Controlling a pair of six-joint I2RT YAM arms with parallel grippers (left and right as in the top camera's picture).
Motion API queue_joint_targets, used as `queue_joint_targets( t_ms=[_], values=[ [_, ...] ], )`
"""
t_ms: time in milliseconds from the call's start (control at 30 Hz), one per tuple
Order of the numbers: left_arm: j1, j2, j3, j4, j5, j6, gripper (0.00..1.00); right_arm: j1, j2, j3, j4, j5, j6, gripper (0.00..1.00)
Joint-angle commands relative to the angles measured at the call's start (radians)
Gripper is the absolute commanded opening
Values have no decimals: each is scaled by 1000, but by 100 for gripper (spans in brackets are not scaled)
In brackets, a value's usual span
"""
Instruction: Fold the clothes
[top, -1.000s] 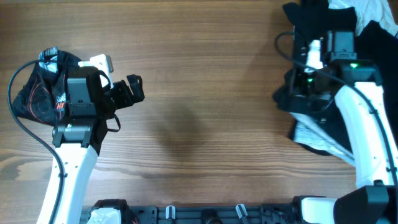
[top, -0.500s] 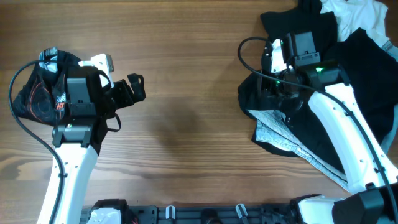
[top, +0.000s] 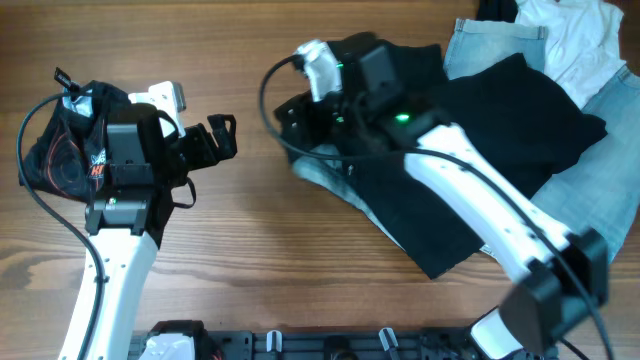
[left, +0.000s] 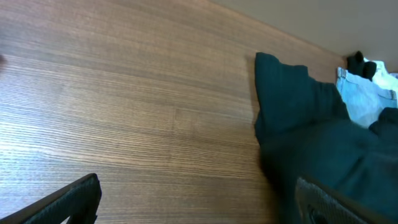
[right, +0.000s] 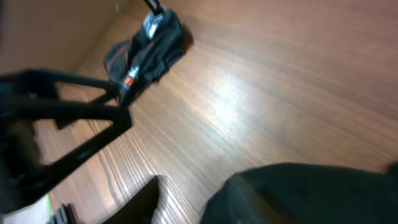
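1. Vs. half a sec ago: the right arm has swung well over toward the table's (top: 250, 260) middle, dragging the black garment (top: 470, 140) with it. The jeans (top: 490, 45) and white top (top: 575, 30) at the far right corner are now more exposed. The left arm hasn't budged.
2. The right gripper (top: 298, 128) sits at the garment's leading end, fingers opening to release the cloth edge. The rest trails behind and under the arm. In the wrist cam, dark cloth (right: 298, 193) bunches right below the fingers.
3. The left gripper (top: 225, 138) hangs w/ fingers spread wide, nothing in them. It's near the garment's front edge but apart from it; its cam sees that edge (left: 298, 118) ahead on the wood.
4. The garment lies rumpled, mid-to-right of the table. Its long axis runs approx. left-right, pulled end pointing at the left arm, and a flap hangs toward the near edge.
5. A dark bundle w/ red print (top: 60, 150) sits behind the left arm, well apart.
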Motion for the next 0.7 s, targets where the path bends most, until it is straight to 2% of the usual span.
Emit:
queue_joint_targets(
  t_ms=[0, 133, 233, 367, 400, 467, 500, 600, 667],
  values=[
    [-51, 74, 18, 3, 55, -9, 100, -26, 16, 13, 21, 48, 48, 99],
    [-161, 193, 18, 10, 59, -10, 100, -196, -83, 14, -275, 265, 142, 100],
    [-235, 309, 18, 50, 58, -40, 100, -352, -145, 14, -491, 267, 138, 100],
    [-263, 528, 18, 240, -1, -51, 98, -540, -173, 14, -665, 272, 130, 100],
    [-263, 575, 18, 277, -10, -51, 91, -555, -173, 14, -683, 272, 115, 100],
    [-263, 668, 18, 327, 5, -54, 65, -560, -173, 14, -695, 273, 117, 100],
    [-263, 692, 18, 316, 41, -54, 4, -560, -173, 14, -702, 277, 122, 100],
    [-202, 603, 62, 168, 58, -48, 4, -561, -172, 13, -717, 324, 125, 100],
    [-52, 478, 200, 21, 59, -12, 4, -565, -172, 13, -729, 396, 166, 100]
  ],
)
